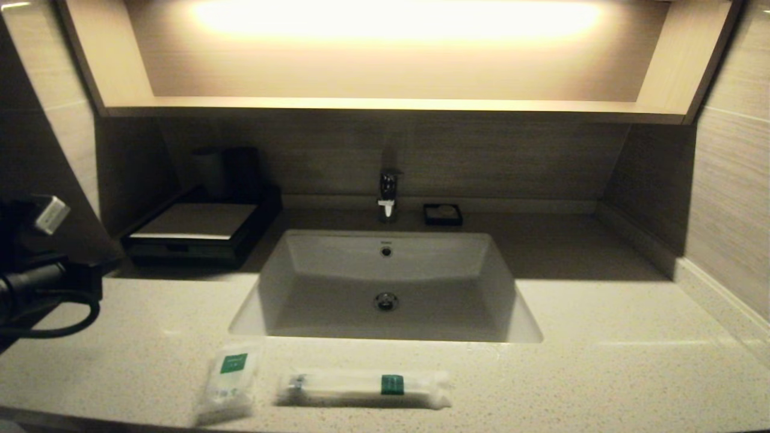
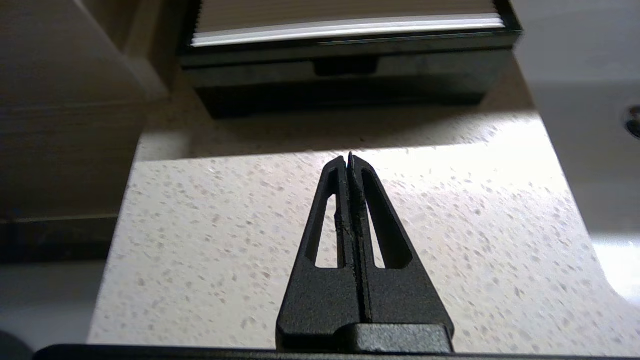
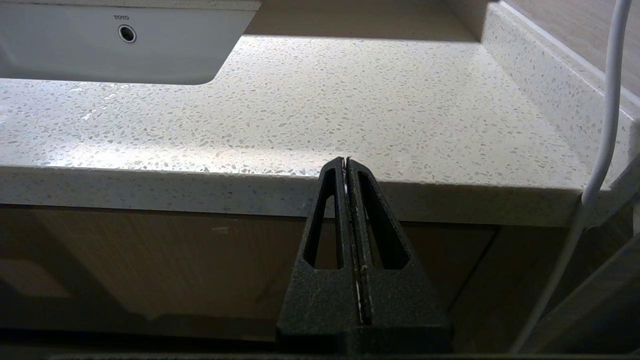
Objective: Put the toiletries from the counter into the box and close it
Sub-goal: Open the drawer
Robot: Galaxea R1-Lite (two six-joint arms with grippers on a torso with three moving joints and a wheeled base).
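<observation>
Two packets lie low in the head view: squarish pouch (image 1: 227,382) beside long packet (image 1: 364,388). Box (image 1: 195,231), upper left, looks closed. Left gripper (image 2: 349,159) — fingers pressed together, empty — faces it; thin plastic may slip. Right gripper (image 3: 346,162), clenched empty, hovers by the counter's front edge.

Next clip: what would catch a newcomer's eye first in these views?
Probably the two toiletries near the counter's front edge: a small squarish pouch and, to its right, a long narrow packet, both with green labels. Behind them is the white sunken sink, and at the back left the black box with its drawer shut. The left end effector, closed and empty, points toward that box; the right end effector sits closed by the counter's front edge.
</observation>
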